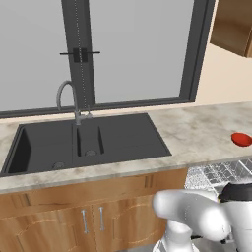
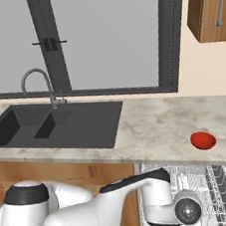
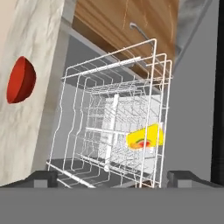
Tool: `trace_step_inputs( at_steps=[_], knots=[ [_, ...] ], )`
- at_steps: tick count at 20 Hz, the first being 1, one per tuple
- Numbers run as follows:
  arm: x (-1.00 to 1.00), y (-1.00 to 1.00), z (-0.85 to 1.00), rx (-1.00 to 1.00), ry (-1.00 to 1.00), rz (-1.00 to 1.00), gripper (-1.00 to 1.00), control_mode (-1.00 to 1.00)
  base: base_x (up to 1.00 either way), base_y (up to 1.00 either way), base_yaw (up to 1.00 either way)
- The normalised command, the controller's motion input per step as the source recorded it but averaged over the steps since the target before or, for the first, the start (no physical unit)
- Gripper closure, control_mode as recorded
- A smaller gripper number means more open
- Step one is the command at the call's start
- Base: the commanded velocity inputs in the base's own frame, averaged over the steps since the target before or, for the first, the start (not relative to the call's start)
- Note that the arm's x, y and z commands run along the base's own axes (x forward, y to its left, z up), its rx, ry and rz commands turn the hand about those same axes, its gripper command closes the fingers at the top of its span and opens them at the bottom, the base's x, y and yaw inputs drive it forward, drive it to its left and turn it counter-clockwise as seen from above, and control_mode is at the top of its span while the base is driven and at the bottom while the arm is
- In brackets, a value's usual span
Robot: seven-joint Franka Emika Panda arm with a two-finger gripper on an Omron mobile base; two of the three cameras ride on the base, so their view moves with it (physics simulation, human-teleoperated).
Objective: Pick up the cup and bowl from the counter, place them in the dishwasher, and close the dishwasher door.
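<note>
The red bowl [image 1: 241, 139] [image 2: 203, 140] sits upright on the speckled counter [image 1: 197, 133] [image 2: 151, 125], just above the open dishwasher. In the hand view the bowl [image 3: 20, 80] shows at the left on the counter [image 3: 26, 39]. The yellow cup [image 3: 145, 138] lies on its side inside the dishwasher's white wire rack [image 3: 109, 127] [image 1: 216, 172] [image 2: 204, 184]. My gripper [image 3: 114, 178] is open and empty. It hangs above the rack and faces into it, apart from the cup. A grey panel [image 3: 188, 109], likely the dishwasher door, lies beside the rack.
A black double sink [image 1: 83, 140] [image 2: 56, 124] with a curved faucet [image 1: 66, 98] [image 2: 36, 84] lies left of the bowl. Wooden cabinet doors [image 1: 93, 221] run below the counter. An upper wooden cabinet [image 2: 210, 8] hangs at the right, beside a large window.
</note>
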Motion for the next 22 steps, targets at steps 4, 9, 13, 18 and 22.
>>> trace_step_inputs(
  at_steps=[4, 9, 13, 18, 22],
  knots=[
    [0.18, -0.03, 0.46, 0.0, 0.07, -0.08, -1.0, -1.0, 0.0, 0.0, 0.0],
    [0.45, -0.12, 0.56, -0.07, 0.0, 0.0, -1.0, -1.0, 0.0, 0.0, 0.0],
    [0.36, -0.28, 0.37, 0.03, 0.0, 0.0, -1.0, -1.0, 0.0, 0.0, 0.0],
    [0.41, -0.3, 0.11, 0.03, 0.0, 0.0, -1.0, -1.0, 0.0, 0.0, 0.0],
    [0.36, -0.29, 0.22, 0.04, 0.0, 0.0, -1.0, -1.0, 0.0, 0.0, 0.0]
  ],
)
